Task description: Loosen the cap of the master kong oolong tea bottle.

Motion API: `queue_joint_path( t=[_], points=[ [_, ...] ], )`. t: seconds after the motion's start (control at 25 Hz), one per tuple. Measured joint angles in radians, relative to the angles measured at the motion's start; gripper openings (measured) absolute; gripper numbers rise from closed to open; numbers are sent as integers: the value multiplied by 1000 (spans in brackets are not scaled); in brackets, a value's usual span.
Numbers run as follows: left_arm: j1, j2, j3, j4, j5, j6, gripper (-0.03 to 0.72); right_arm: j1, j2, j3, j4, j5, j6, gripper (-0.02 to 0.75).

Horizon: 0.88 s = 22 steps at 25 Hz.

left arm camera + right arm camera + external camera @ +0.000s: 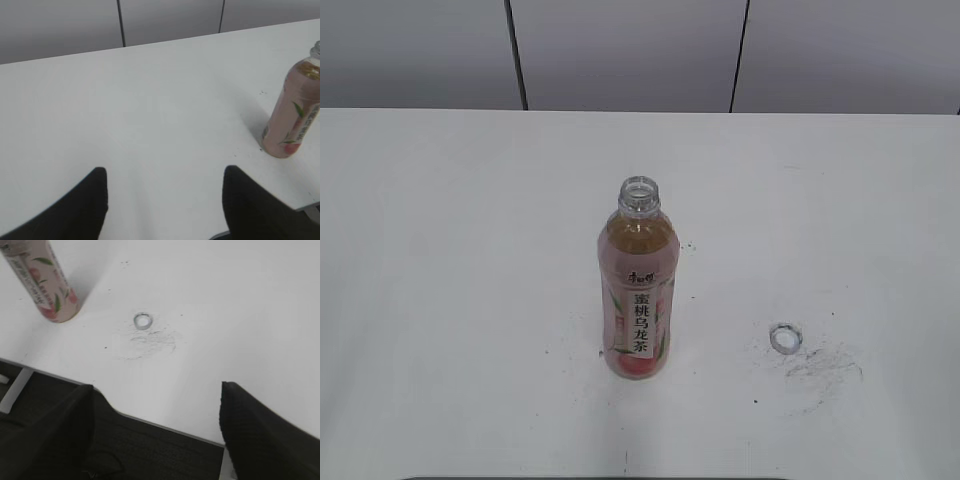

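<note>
The master kong oolong tea bottle (638, 290) stands upright mid-table (440, 300), its neck bare. The cap (785, 338) lies well to its right, by dark scuffs (825, 365). My left gripper (165, 205) and right gripper (155, 435) both hang spread and empty, away from the bottle. I judge that a careless sweep would topple the uncapped bottle and spill tea.

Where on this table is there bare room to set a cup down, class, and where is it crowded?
Left of the bottle, the table is bare to its edge. Behind the bottle, bare up to the wall. Right of it lies the cap beside dark scuffs, with a clear gap between bottle and cap. Nowhere is crowded.
</note>
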Motion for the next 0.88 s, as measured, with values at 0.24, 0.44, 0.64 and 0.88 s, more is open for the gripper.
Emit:
queue_joint_path(
  t=[0.24, 0.44, 0.64, 0.88],
  points=[
    [60, 0, 0, -6, 0, 0, 436, -246, -5, 0, 3, -1, 0, 586],
    [75, 0, 0, -6, 0, 0, 436, -327, -75, 3, 4, -1, 0, 586],
    [112, 0, 0, -6, 0, 0, 436, -328, -94, 3, 6, 0, 0, 586],
    [173, 0, 0, -6, 0, 0, 436, -328, -94, 3, 6, 0, 0, 586]
  ],
)
